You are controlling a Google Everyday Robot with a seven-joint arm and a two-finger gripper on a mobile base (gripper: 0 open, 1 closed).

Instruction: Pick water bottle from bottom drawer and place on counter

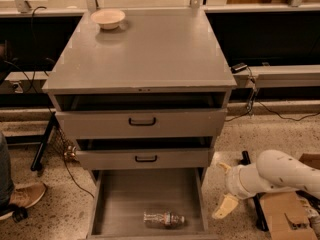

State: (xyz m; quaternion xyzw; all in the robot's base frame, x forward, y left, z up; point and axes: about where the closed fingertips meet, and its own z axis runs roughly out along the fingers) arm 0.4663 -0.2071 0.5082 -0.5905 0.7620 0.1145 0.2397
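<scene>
Approach stage, we judge: the gripper (223,187), spread and empty, sits at two o'clock of the water bottle (164,219) in the bottom drawer (130,199); next it must descend onto it.

Speckled floor (280,134), prob. terrazzo

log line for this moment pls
pre-grasp | gripper open, beside bottom drawer | water bottle lying on drawer floor, untouched | counter holds bowl
</scene>
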